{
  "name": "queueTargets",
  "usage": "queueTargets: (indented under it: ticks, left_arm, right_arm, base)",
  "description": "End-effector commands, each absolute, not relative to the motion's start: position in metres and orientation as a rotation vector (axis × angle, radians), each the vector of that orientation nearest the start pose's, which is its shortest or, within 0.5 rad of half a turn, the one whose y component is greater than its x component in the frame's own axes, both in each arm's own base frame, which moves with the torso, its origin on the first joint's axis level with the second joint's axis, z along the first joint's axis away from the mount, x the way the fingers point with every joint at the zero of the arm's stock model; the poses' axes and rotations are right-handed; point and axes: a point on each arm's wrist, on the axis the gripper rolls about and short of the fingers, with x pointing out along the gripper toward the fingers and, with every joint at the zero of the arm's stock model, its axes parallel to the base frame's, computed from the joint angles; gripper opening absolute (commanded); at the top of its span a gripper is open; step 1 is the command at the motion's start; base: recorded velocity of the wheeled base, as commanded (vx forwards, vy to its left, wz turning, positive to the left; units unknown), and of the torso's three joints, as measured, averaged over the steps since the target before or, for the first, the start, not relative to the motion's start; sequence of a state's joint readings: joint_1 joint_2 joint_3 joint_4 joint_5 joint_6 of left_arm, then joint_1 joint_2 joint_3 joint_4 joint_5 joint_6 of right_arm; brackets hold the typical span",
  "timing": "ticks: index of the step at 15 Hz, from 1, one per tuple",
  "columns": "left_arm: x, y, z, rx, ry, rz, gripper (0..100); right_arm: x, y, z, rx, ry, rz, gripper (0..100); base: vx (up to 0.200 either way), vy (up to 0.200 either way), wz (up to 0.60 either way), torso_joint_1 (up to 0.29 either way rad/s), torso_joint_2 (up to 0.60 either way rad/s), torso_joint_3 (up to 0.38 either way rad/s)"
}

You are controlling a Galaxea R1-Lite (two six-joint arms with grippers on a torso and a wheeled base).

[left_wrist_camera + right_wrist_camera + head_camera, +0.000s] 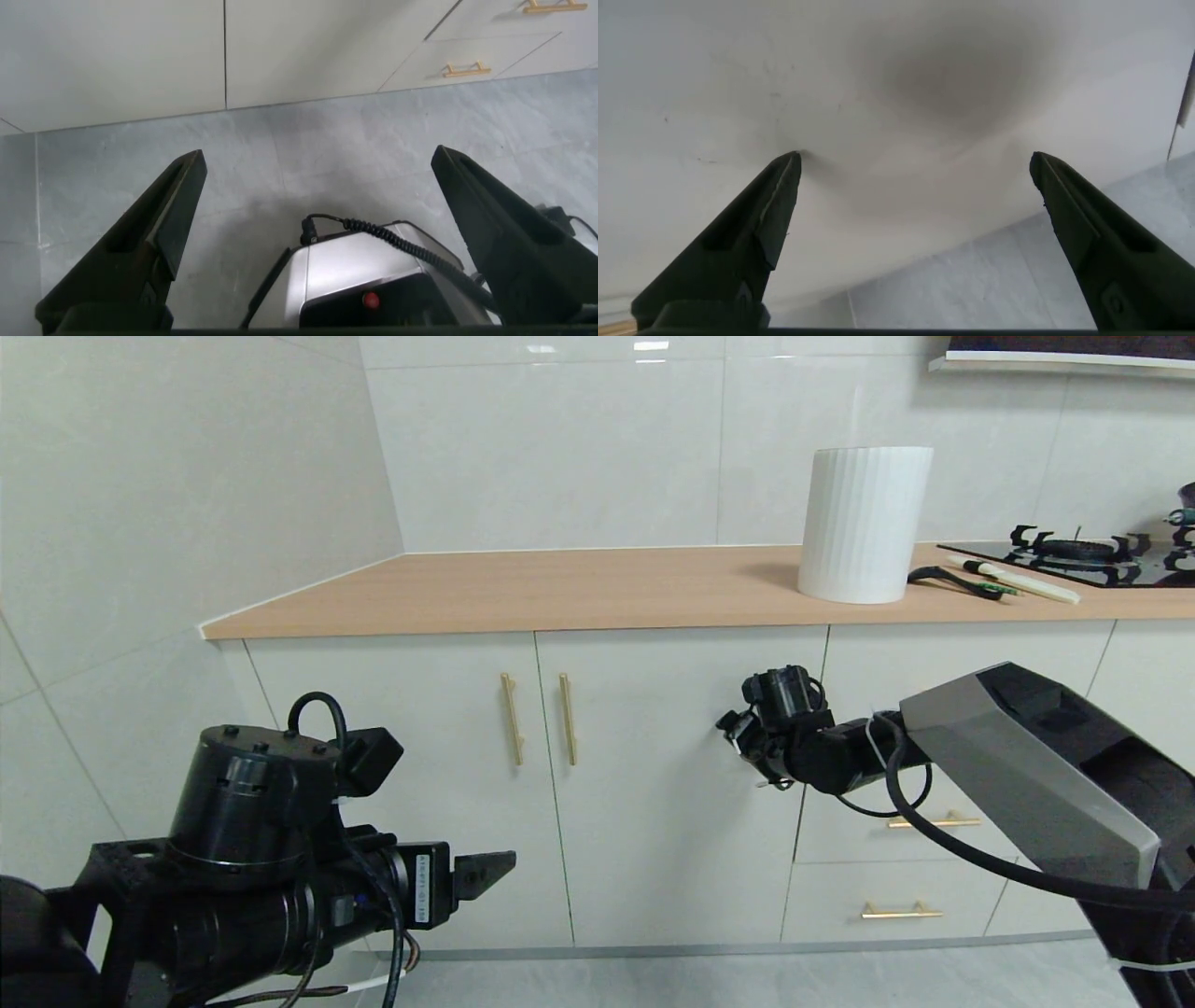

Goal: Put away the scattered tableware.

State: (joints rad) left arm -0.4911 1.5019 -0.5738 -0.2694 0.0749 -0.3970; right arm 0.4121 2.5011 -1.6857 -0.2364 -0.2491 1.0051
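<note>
Holding nothing on either side.
Head: tableware lies on the countertop beside the white canister. Left wrist: my left gripper gapes wide above the floor. Right wrist: my right gripper gapes wide before a cabinet door.

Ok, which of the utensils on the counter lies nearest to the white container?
The black curved utensil: one end almost reaches the white container. The pale long utensil lies farther off, toward the stove.
</note>
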Motion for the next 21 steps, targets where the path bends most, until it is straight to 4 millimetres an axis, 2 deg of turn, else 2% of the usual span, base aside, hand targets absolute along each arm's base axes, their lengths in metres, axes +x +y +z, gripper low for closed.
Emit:
queueTargets:
  ticks: [1, 4, 6, 8, 10, 11, 12, 13, 14, 15, 17, 18, 19, 20, 21]
  left_arm:
    - [0.200, -0.105, 0.142, -0.193, 0.704, -0.267, 100]
    - [0.200, -0.105, 0.142, -0.193, 0.703, -0.267, 100]
    - [0.199, -0.105, 0.143, -0.195, 0.699, -0.268, 100]
    - [0.200, -0.105, 0.146, -0.207, 0.662, -0.276, 100]
    - [0.197, -0.102, 0.155, -0.219, 0.596, -0.260, 100]
    - [0.193, -0.098, 0.166, -0.227, 0.527, -0.231, 100]
    - [0.187, -0.093, 0.177, -0.240, 0.470, -0.210, 100]
    - [0.173, -0.083, 0.192, -0.264, 0.396, -0.204, 100]
    - [0.153, -0.073, 0.207, -0.291, 0.324, -0.221, 100]
    - [0.134, -0.063, 0.217, -0.302, 0.276, -0.232, 100]
    - [0.091, -0.041, 0.221, -0.302, 0.230, -0.238, 100]
    - [0.080, -0.036, 0.220, -0.300, 0.221, -0.241, 100]
    - [0.048, -0.017, 0.212, -0.251, 0.183, -0.218, 100]
    - [0.024, -0.005, 0.207, -0.201, 0.135, -0.185, 100]
    - [0.009, 0.001, 0.204, -0.177, 0.099, -0.169, 100]
  right_arm:
    - [0.460, 0.196, 0.049, 0.789, 0.571, -0.127, 100]
    - [0.460, 0.195, 0.049, 0.785, 0.575, -0.126, 100]
    - [0.452, 0.194, 0.058, 0.771, 0.598, -0.132, 100]
    - [0.426, 0.187, 0.097, 0.768, 0.601, -0.100, 100]
    - [0.387, 0.178, 0.147, 0.740, 0.562, -0.036, 100]
    - [0.350, 0.170, 0.183, 0.699, 0.522, 0.016, 100]
    - [0.318, 0.159, 0.207, 0.660, 0.483, 0.059, 100]
    - [0.271, 0.138, 0.238, 0.606, 0.415, 0.121, 100]
    - [0.227, 0.114, 0.261, 0.553, 0.331, 0.165, 100]
    - [0.190, 0.094, 0.274, 0.522, 0.260, 0.189, 100]
    - [0.128, 0.054, 0.270, 0.437, 0.147, 0.168, 100]
    - [0.114, 0.045, 0.265, 0.406, 0.127, 0.160, 100]
    - [0.076, 0.023, 0.246, 0.320, 0.058, 0.125, 100]
    - [0.048, 0.011, 0.236, 0.291, -0.008, 0.093, 100]
    - [0.033, 0.005, 0.232, 0.277, -0.047, 0.061, 100]
  base:
    - [0.000, 0.000, 0.00, 0.000, 0.00, 0.000]
    - [0.000, 0.000, 0.00, 0.000, 0.00, 0.000]
    - [0.000, 0.000, 0.00, 0.000, 0.00, 0.000]
    - [0.000, 0.000, 0.00, 0.000, 0.00, 0.000]
    - [0.000, 0.000, 0.00, 0.000, 0.00, 0.000]
    - [0.000, 0.000, 0.00, 0.000, 0.00, 0.000]
    - [0.000, 0.000, 0.00, 0.000, 0.00, 0.000]
    - [0.000, 0.000, 0.00, 0.000, 0.00, 0.000]
    - [0.000, 0.000, 0.00, 0.000, 0.00, 0.000]
    - [0.000, 0.000, 0.00, 0.000, 0.00, 0.000]
    - [0.000, 0.000, 0.00, 0.000, 0.00, 0.000]
    - [0.000, 0.000, 0.00, 0.000, 0.00, 0.000]
    - [0.000, 0.000, 0.00, 0.000, 0.00, 0.000]
    - [0.000, 0.000, 0.00, 0.000, 0.00, 0.000]
    - [0.000, 0.000, 0.00, 0.000, 0.00, 0.000]
